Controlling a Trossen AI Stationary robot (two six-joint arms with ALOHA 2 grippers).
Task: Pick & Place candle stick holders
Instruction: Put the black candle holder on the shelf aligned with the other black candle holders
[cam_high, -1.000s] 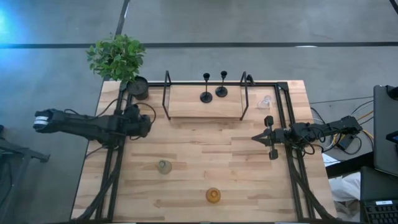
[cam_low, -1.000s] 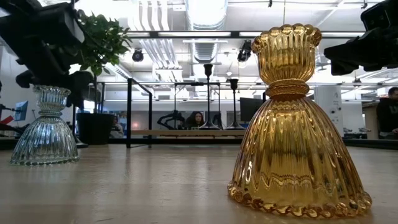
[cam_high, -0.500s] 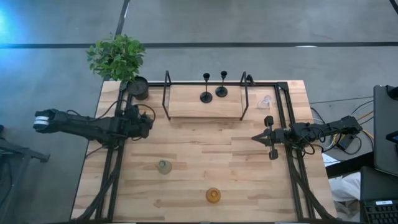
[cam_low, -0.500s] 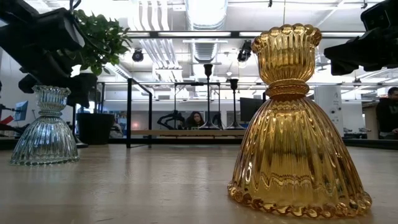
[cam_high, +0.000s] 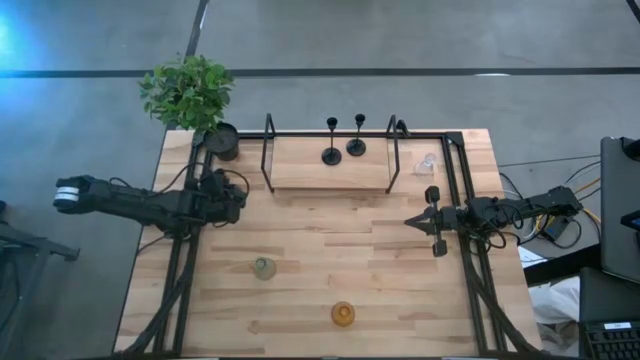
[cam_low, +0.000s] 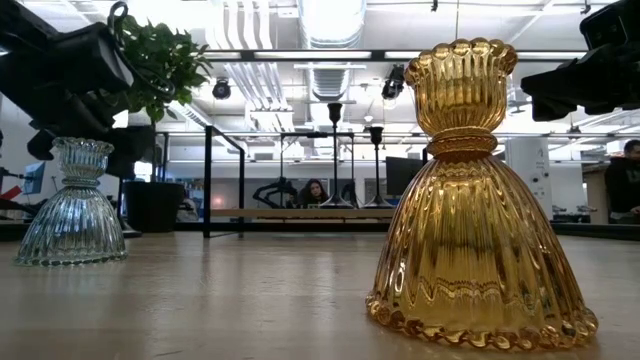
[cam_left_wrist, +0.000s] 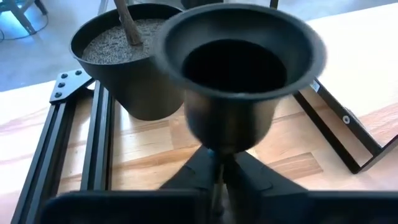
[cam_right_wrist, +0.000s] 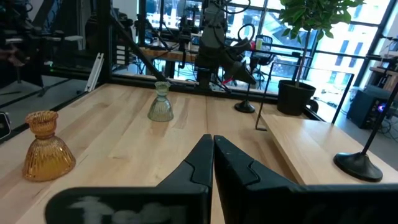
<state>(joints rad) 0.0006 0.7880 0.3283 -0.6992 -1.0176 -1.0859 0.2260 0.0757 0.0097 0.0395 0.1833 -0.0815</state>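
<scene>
One pincer (cam_left_wrist: 219, 177) newly clamped, seemingly on black holder (cam_left_wrist: 239, 74)

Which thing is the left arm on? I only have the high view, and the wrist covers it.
Observer: The left wrist view shows the left gripper shut on the thin stem of a black candle stick holder, cup up, close to the plant pot.
Operator: Lifted yet?
Observer: It doesn't look so. In the right wrist view its round base appears to sit on the table under the left arm.
Operator: Right arm holding anything?
Observer: No. The right gripper has its fingers shut together with nothing between them, above the bare wood.
</scene>
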